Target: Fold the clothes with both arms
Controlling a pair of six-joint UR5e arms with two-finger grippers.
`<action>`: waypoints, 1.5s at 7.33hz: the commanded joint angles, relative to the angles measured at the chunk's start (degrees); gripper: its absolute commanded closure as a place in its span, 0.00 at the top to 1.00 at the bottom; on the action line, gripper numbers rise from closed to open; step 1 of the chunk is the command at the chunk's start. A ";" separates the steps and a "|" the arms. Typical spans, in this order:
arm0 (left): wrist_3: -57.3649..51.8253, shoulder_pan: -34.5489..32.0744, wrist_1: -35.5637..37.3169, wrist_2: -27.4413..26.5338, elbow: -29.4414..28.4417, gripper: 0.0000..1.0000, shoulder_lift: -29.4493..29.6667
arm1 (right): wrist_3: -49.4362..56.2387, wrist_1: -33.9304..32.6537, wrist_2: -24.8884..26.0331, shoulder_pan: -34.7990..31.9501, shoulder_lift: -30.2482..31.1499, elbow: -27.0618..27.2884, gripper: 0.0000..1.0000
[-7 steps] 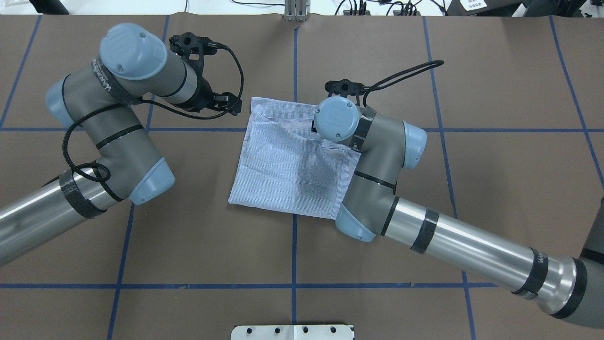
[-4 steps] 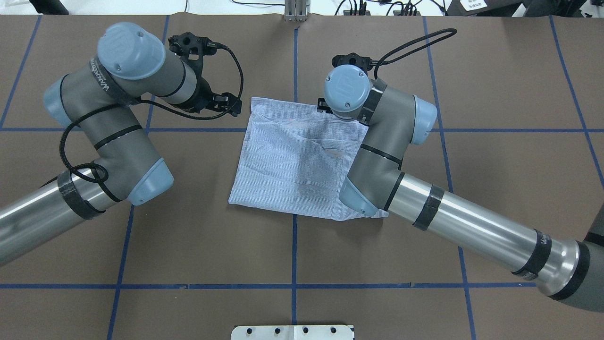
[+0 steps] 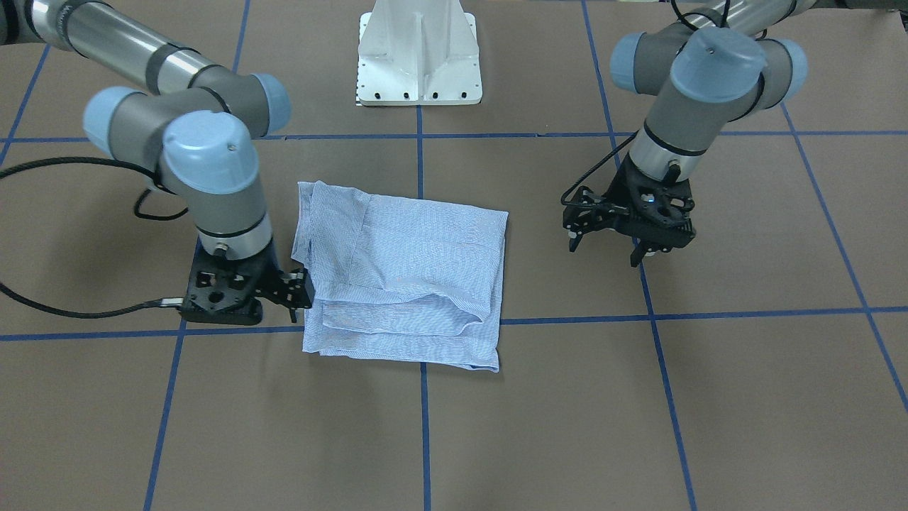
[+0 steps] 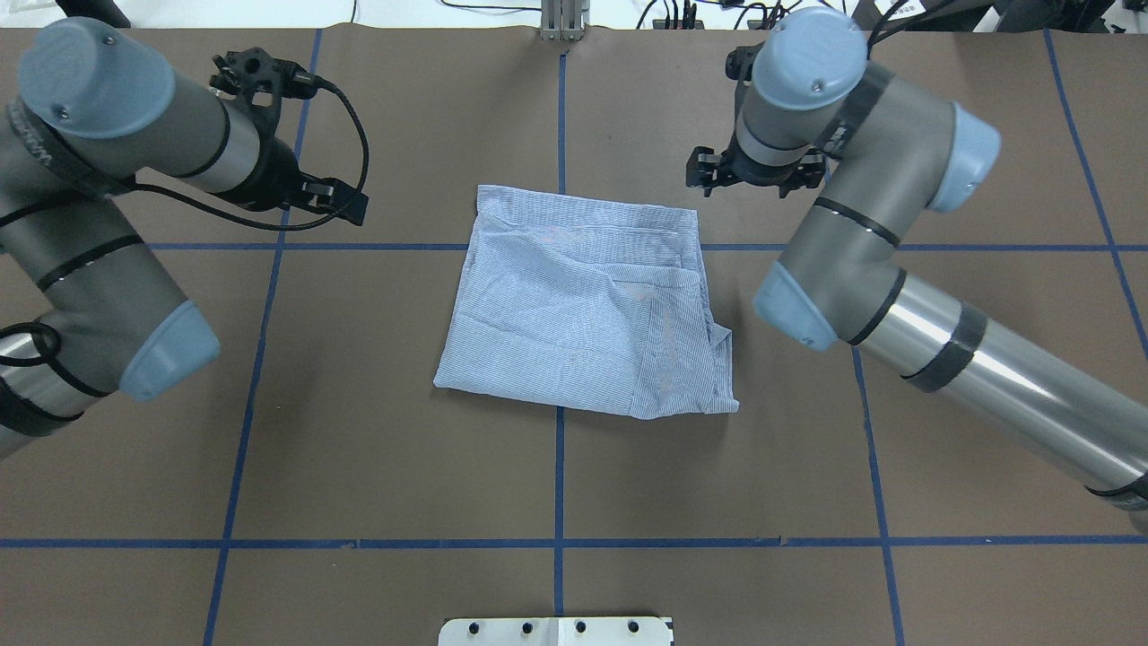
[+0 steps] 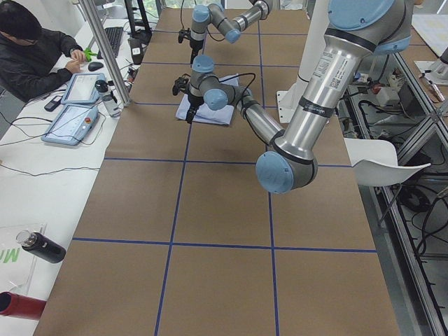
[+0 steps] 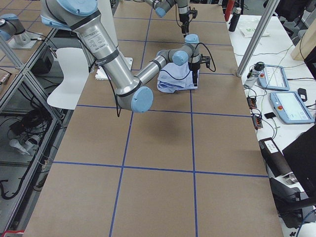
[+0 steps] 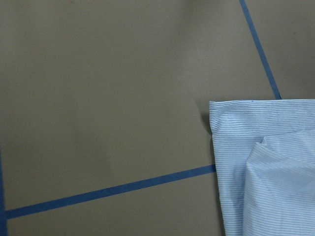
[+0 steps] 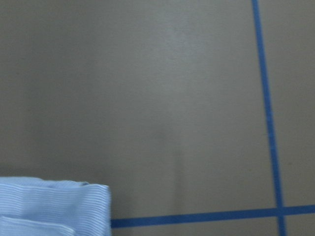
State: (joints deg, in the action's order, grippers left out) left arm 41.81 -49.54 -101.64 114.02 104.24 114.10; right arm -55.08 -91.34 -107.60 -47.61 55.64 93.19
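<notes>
Lying flat near the middle of the brown desk [image 4: 404, 467], the light blue striped shirt [image 4: 574, 314] is folded into a rough rectangle. It covers a crossing of the blue tape lines [image 4: 559, 475] that grid the surface. Its edge toward the robot's left is straight and neat. Toward the robot's right the layers sit looser, with a rumpled flap bulging out at the corner nearest the robot.

The left pincer [image 3: 604, 248] hangs above bare desk on the robot's left, well apart from the shirt. Its fingers are spread and it holds nothing. The left wrist camera looks down on brown surface, a tape line and one corner of the shirt [image 7: 266, 167] at the frame's lower right.

The right pincer [image 3: 294, 284] points down just beside the shirt's corner on the robot's right, at the side far from the robot. Its fingers stand apart and grip no cloth. In the overhead view a strip of bare desk separates it from the fabric. The right wrist camera catches only a folded corner [image 8: 49, 206] at its lower left.

Beyond the shirt stands the white pedestal base [image 3: 418, 57]. A person [image 5: 35, 49] sits at a side bench in the left-end view.
</notes>
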 commanded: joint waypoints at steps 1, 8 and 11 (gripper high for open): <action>-14.93 -7.89 3.81 2.76 4.39 1.00 -7.01 | 16.07 -4.72 -9.25 -9.30 11.89 11.02 1.00; -46.82 -31.92 2.68 11.46 3.52 1.00 -26.88 | 64.05 -4.11 -22.82 -40.17 42.51 13.16 1.00; -46.29 -36.23 3.55 13.14 -0.07 1.00 -30.51 | 61.61 -4.11 -23.09 -42.22 46.23 13.42 1.00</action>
State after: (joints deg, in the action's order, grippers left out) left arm -4.45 -84.54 -98.27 125.99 105.93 84.98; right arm 7.90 -95.45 -130.54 -89.24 100.86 106.32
